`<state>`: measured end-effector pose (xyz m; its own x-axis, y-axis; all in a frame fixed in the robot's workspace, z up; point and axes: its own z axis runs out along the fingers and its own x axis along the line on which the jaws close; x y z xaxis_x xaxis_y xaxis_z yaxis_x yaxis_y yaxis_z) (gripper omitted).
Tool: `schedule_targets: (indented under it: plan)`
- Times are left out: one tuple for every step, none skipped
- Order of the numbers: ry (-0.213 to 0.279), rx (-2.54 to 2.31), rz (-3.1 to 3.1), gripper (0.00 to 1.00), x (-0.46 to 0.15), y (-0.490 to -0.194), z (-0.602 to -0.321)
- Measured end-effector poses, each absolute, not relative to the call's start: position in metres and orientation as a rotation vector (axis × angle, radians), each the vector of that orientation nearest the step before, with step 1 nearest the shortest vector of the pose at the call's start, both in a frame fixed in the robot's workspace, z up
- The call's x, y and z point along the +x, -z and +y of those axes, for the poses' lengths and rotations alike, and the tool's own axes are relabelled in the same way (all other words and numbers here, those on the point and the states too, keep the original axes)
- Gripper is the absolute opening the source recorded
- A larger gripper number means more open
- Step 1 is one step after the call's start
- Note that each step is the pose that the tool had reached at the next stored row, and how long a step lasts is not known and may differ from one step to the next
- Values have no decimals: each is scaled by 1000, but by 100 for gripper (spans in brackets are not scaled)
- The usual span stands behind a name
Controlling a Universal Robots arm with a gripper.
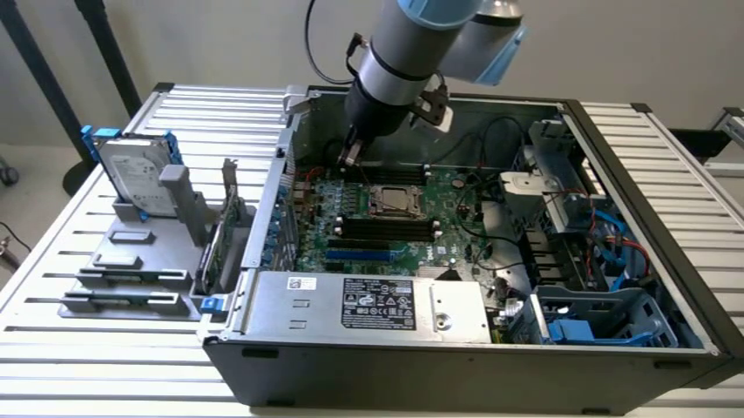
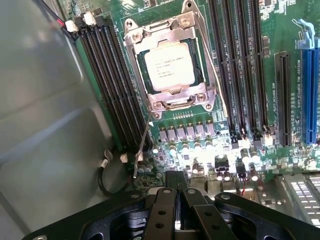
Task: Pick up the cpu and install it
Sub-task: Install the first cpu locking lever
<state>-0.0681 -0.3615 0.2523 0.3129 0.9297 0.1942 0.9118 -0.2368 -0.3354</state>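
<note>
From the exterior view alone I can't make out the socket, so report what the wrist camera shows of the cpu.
Observer: The cpu lies flat inside the metal socket frame, with its printed silver top facing up.
Operator: Now give me the gripper.
Observer: The gripper is shut with nothing between its fingers. It is apart from the cpu.
Operator: Check the lever.
Observer: A thin metal lever runs from the socket frame's corner toward the gripper, alongside the black memory slots.
</note>
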Motion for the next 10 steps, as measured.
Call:
schedule_targets:
  plan:
    - [-60, -2211, -1627, 11, -68, -252, -362]
    - [-57, -2221, -1613, 11, -69, -252, -362]
    - [-54, -2230, -1601, 11, -69, -252, -362]
    - [-51, -2237, -1591, 11, -70, -252, -362]
    - [-50, -2242, -1584, 11, -71, -252, -362]
    - [-48, -2246, -1577, 11, -72, -252, -362]
    - [-47, -2250, -1571, 11, -73, -252, -362]
    - [-45, -2254, -1565, 11, -74, -252, -362]
    - [-44, -2259, -1559, 11, -75, -252, -362]
    - [-42, -2263, -1552, 11, -76, -252, -362]
